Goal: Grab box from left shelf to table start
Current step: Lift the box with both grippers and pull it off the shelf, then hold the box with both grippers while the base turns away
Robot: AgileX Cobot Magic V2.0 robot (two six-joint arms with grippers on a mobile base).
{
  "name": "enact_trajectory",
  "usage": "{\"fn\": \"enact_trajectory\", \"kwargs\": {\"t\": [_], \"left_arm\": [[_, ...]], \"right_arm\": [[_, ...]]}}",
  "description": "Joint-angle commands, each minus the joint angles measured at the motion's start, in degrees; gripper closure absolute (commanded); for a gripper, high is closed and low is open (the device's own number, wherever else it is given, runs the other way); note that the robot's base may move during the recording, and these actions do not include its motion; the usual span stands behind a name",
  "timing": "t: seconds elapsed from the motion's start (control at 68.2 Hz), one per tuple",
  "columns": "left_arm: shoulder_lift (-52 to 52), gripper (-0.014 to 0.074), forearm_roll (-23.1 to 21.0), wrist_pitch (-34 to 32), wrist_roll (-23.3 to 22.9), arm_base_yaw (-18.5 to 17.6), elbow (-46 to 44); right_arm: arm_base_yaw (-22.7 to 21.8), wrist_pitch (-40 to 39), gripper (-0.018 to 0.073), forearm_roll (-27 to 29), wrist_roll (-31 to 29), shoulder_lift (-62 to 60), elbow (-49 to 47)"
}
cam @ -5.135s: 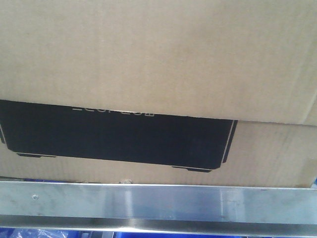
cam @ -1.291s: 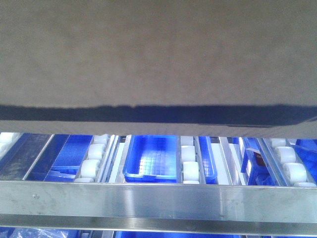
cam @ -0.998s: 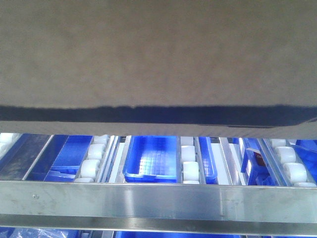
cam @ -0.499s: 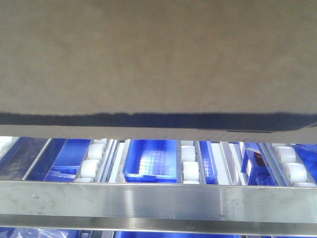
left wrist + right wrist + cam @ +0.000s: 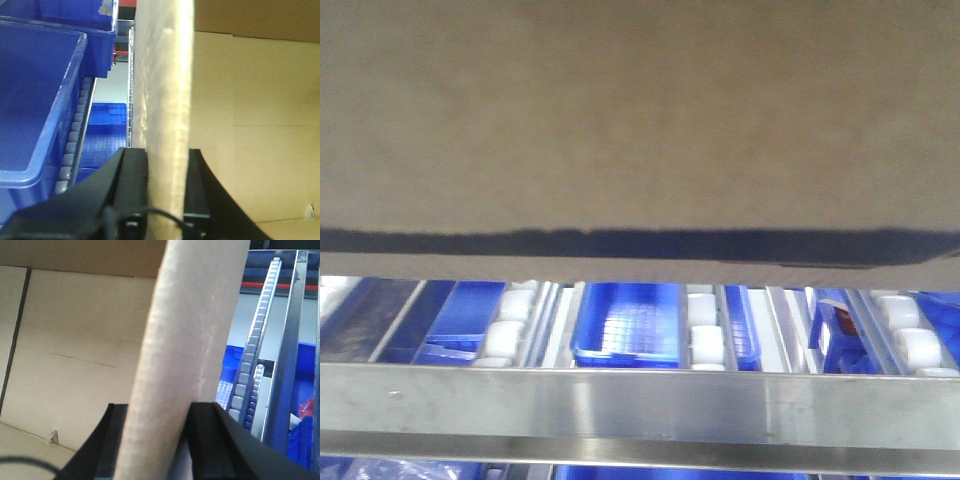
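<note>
So that the box (image 5: 640, 120) can clear the shelf (image 5: 640, 400), the left gripper (image 5: 165, 190) and right gripper (image 5: 160, 440) each clamp a side wall between closed fingers, holding it level in the air above the shelf front.

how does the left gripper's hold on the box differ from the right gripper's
The left gripper has the box interior to the right of the wall it pinches and blue bins to the left. The right gripper has the interior on the left and roller tracks on the right. The wall in the left gripper looks near upright in its view; the one in the right gripper leans rightward. Both are black and shut on a cardboard wall of the box.
</note>
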Motion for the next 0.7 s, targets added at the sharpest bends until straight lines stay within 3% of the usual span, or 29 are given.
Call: {"fn": "enact_trajectory", "kwargs": {"t": [0.0, 0.69], "left_arm": [[0.8, 0.0689, -4.8, -11.2, -1.0, -0.4, -2.0], [0.8, 0.0689, -4.8, -11.2, -1.0, -0.4, 14.8]], "right_arm": [[0.0, -7.5, 0.0501, 1.4, -0.7, 0.8, -1.7], [0.0, -7.5, 0.0501, 1.4, -0.7, 0.8, -1.7]]}}
